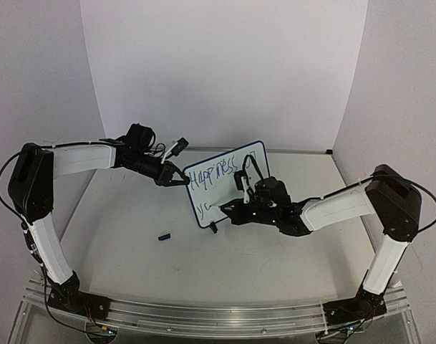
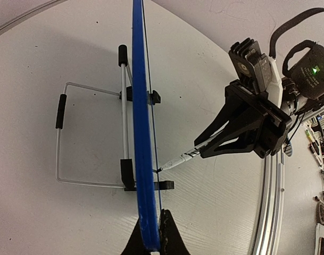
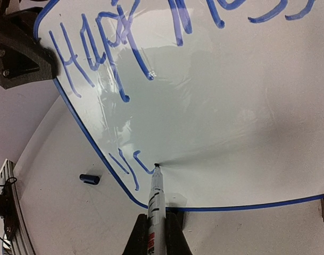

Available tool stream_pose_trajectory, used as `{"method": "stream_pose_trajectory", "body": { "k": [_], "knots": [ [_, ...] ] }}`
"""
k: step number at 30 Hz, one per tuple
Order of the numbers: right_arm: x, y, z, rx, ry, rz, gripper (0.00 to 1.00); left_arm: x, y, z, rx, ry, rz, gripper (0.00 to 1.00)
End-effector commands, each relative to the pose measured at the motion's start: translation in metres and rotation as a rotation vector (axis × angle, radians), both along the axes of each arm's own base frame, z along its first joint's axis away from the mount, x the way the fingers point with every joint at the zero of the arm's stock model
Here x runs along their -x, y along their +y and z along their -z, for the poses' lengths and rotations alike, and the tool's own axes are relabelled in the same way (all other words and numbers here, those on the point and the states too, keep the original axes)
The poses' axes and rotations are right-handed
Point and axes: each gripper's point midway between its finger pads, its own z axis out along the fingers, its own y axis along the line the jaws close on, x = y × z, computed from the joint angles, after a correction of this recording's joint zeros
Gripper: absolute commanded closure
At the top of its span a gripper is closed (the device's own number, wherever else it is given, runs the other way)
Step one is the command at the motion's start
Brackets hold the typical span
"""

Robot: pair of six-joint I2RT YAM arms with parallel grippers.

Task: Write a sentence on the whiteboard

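Right wrist view. DESK: What is the pen doing?
PHOTOGRAPHER: The right gripper pinches the marker by its barrel, jaws pressed onto it. The tip touches the whiteboard straight ahead. Of the sentence, "Happiness" runs high above the tip, and two small strokes, seemingly "yo", sit just left of it.
DESK: And the board?
PHOTOGRAPHER: It stands upright on a wire stand on the table, facing the pen, with its long axis slanting up toward the pen's right. The left gripper is clamped on the rim up and to the left of the tip, one finger on each face.
DESK: Which way next?
PHOTOGRAPHER: By my reading the second line is barely begun, so the next stroke calls for travel to the tip's right, along the board's length. The right arm is the one at the surface; the left only steadies.
DESK: Room to move?
PHOTOGRAPHER: Plenty of bare white to the tip's right. It is tight below, where the blue bottom rim runs just under the tip. A small cap lies on the table to the pen's left, beyond the rim and off the likely path. Heavy pressure could push the board back from the pen, though the clamp should guard against that
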Motion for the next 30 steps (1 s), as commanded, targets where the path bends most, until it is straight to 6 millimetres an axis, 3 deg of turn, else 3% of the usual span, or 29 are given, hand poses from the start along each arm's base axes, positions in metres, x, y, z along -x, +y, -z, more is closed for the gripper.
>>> {"method": "stream_pose_trajectory", "body": {
  "k": [1, 18, 25, 30],
  "knots": [
    [-0.013, 0.005, -0.038, -0.051, -0.08, 0.018, 1.0, 0.009, 0.002, 0.028, -0.109, 0.012, 0.008, 1.0],
    [-0.008, 0.014, -0.028, -0.053, -0.051, -0.036, 1.0, 0.009, 0.002, 0.03, -0.115, 0.012, 0.01, 1.0],
    [-0.002, 0.0, -0.055, -0.075, -0.105, -0.019, 1.0, 0.01, 0.001, 0.03, -0.115, 0.012, 0.011, 1.0],
    [-0.007, -0.005, -0.055, -0.071, -0.102, 0.004, 1.0, 0.01, 0.001, 0.029, -0.115, 0.011, 0.012, 1.0]
  ]
}}
